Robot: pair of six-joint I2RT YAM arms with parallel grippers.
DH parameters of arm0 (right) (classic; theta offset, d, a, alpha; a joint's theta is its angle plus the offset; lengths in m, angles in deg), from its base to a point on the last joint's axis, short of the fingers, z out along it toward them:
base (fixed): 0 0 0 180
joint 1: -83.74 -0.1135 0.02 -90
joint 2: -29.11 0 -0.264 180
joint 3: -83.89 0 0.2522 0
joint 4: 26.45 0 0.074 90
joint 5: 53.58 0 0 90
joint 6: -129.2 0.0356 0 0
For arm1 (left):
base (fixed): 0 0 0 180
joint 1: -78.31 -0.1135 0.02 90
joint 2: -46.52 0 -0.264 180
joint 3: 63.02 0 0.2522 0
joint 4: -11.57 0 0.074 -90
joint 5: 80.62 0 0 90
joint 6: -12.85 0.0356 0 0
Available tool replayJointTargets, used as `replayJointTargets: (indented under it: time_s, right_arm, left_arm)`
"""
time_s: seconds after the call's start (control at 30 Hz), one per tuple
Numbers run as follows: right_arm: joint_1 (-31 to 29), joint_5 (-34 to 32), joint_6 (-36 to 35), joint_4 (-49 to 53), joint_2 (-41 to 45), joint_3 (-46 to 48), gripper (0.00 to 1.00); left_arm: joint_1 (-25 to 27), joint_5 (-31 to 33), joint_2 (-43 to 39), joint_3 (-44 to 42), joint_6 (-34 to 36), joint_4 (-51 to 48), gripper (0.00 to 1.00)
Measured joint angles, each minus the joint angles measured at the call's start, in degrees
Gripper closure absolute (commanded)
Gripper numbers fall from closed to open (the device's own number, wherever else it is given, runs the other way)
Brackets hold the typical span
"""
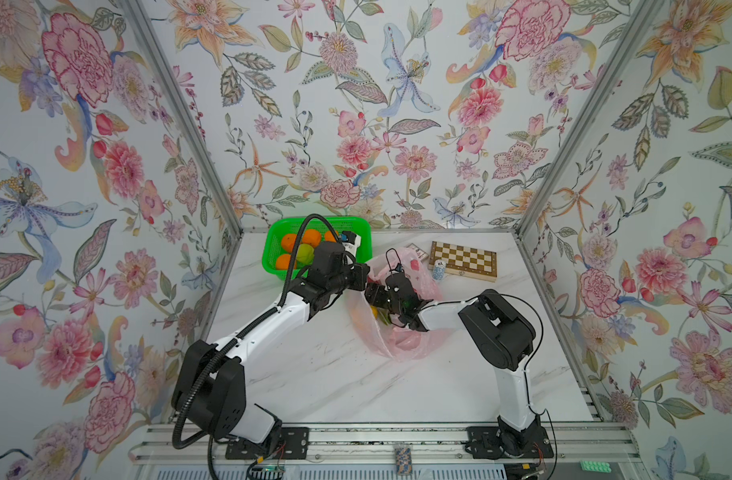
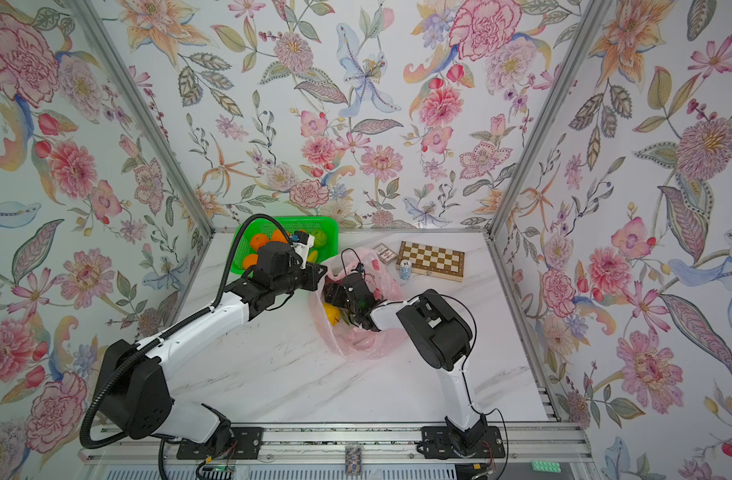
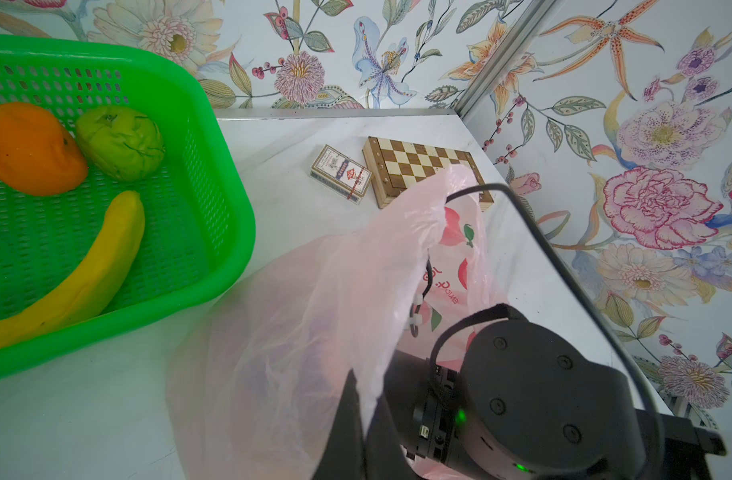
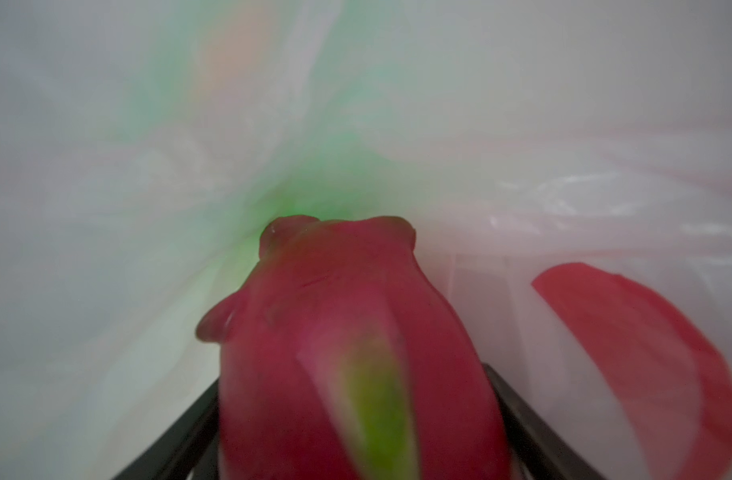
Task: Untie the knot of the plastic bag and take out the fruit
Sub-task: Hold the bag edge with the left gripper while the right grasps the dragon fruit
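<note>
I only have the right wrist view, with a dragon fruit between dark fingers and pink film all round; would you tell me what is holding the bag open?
Observer: The left hand is shut on the plastic bag's rim and holds it up, next to a green basket.
Operator: Thank you. What is in that basket?
Observer: Several oranges, a green fruit and a banana.
Operator: Is anything besides the dragon fruit left in the bag?
Observer: Yes, a yellow fruit sits inside it too.
</note>
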Motion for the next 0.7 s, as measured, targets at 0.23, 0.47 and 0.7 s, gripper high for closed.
replayJointTargets:
  time_s: [0.23,0.47,0.7]
  right_arm:
    - [0.17,1.29,-1.29,0.72,1.36,1.09,0.56]
    - [0.15,1.92,-1.70,1.53,6.82,4.96,0.57]
    - [-0.07,1.77,-2.29,1.51,15.26,10.58,0.59]
  left_arm:
    - [0.07,1.70,-0.96,-0.11,1.92,-0.26,0.99]
    - [0.07,2.99,-1.29,-0.11,3.13,-0.85,0.99]
    - [0.07,4.24,-1.29,-0.11,3.89,-1.29,0.98]
